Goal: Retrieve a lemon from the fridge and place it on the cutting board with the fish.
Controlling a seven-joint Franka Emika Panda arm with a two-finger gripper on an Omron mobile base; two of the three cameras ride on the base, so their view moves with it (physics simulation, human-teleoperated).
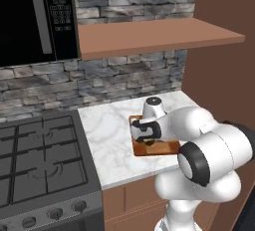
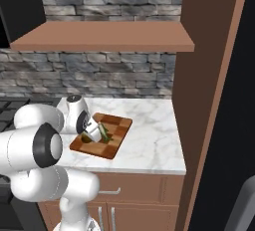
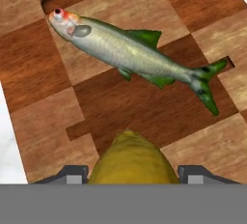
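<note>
Jaws pinch the lemon (image 3: 131, 160) from both sides just above the cutting board (image 3: 43, 73) — beside the fish (image 3: 130, 54) lying flat.

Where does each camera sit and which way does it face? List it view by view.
Left base view: behind-left, facing the counter; white arm covers the cutting board.
Right base view: behind-right, same counter; board, fish and lemon shared.
Hand view: on the hand, looking down at the fish and board; the tool holds the lemon.
</note>
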